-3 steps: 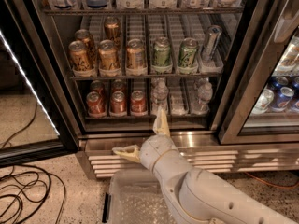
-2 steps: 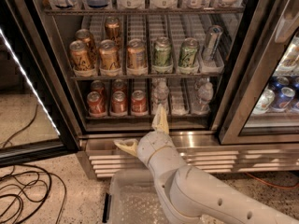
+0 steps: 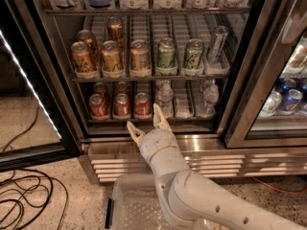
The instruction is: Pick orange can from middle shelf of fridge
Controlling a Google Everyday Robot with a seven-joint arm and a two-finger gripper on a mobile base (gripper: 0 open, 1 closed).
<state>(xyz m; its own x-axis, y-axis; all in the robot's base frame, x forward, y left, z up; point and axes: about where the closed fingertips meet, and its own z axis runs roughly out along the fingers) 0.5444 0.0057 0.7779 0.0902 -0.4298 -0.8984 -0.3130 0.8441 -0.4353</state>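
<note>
The fridge [image 3: 67,114] stands open in front of me. Its middle shelf [image 3: 148,75] holds several orange cans; the front ones stand in a row at the left, one of them [image 3: 139,57] beside two green cans [image 3: 166,55]. My gripper [image 3: 146,119] is open and empty. It points forward in front of the bottom shelf, below the orange cans, its fingertips at the level of the red cans [image 3: 142,104].
Water bottles [image 3: 165,98] stand on the bottom shelf right of the red cans. A silver can [image 3: 217,44] leans at the right of the middle shelf. A second cooler door [image 3: 288,95] is at the right. Cables [image 3: 24,195] lie on the floor at left. A clear bin [image 3: 134,205] sits below my arm.
My gripper has risen and moved closer to the fridge, from the steel base up to the bottom shelf level. The cans have not moved.
</note>
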